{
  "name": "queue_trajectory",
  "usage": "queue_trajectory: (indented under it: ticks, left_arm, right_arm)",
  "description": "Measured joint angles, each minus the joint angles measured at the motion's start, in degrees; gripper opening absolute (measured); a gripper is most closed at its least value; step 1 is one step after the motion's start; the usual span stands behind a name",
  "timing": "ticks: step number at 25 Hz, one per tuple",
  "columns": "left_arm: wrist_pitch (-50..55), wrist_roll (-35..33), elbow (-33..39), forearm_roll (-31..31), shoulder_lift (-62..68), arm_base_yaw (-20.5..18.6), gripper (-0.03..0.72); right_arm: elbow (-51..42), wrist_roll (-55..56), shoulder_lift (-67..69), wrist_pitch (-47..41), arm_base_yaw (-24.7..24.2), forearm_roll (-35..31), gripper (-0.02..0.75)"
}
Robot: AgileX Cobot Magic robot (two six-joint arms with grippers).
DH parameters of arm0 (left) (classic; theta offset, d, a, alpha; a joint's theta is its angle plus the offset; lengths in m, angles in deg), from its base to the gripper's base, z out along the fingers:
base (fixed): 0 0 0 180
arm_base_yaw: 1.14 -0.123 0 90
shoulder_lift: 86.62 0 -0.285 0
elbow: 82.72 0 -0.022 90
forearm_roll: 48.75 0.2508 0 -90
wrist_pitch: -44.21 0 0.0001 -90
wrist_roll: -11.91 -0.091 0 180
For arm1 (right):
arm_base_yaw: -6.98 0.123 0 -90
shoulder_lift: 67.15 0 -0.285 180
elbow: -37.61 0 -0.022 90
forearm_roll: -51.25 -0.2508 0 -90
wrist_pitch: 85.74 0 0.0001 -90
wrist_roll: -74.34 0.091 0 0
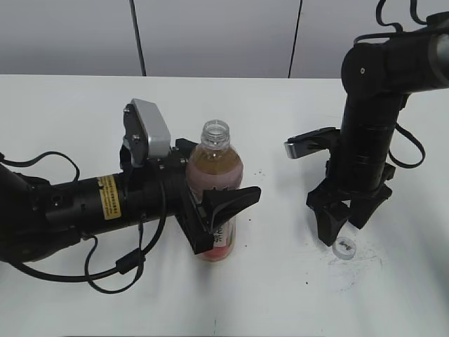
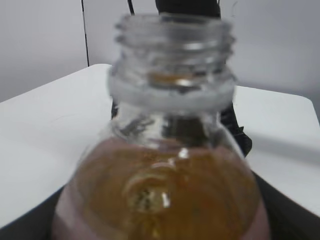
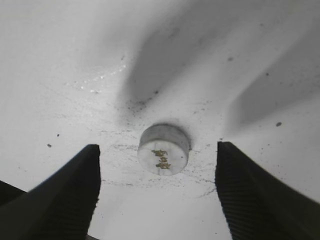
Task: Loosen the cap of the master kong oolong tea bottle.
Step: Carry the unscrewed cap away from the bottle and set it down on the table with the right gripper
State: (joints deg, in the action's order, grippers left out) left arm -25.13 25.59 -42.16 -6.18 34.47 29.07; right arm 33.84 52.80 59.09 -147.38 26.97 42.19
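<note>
The cap (image 3: 164, 149) is seen lying on the white table (image 1: 70, 112) at the lower right of the exterior frame, fully off the master kong oolong tea bottle (image 1: 214, 193), which stands upright at centre frame with its threaded neck bare. The right gripper (image 1: 349, 226) is held just above the cap with its jaws spread; in the right wrist view the two dark fingers (image 3: 65, 195) are shown at the lower left and lower right corners, well clear of the cap on both sides, so nothing is grasped by it. The left gripper (image 1: 214, 214) is easing open around the bottle's body. The step in hand is judged to be the release and withdrawal after the cap has been set down, the loosening itself appearing complete and indeed exceeded. It would be done well if the right arm were lifted straight up, so that the cap is not nudged by either finger, and if the left gripper were kept steady until the right arm is clear, since an uncapped bottle would spill if tipped. The bottle is filled with amber tea up to about the shoulder, as is shown in the left wrist view, with only the clear neck empty. No liquid is seen on the table; only dark specks and scuffs are visible around the cap.
</note>
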Motion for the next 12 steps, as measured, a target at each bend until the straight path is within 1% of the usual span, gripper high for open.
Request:
queue_trajectory:
  ticks: [3, 8, 12]
  left_arm:
    - [0.0, 0.0, 0.0, 0.1, 0.0, 0.0, 0.507]
    - [0.0, 0.0, 0.0, 0.1, 0.0, -0.1, 0.574]
    - [0.2, 0.0, 0.0, 0.1, -0.6, -1.0, 0.583]
  right_arm:
    - [0.0, 0.0, 0.0, 0.0, 0.0, 0.0, 0.536]
    - [0.5, 0.2, 0.0, 0.0, 0.0, 0.0, 0.536]
    - [2.9, 1.7, 0.0, -0.3, 0.0, 0.0, 0.536]
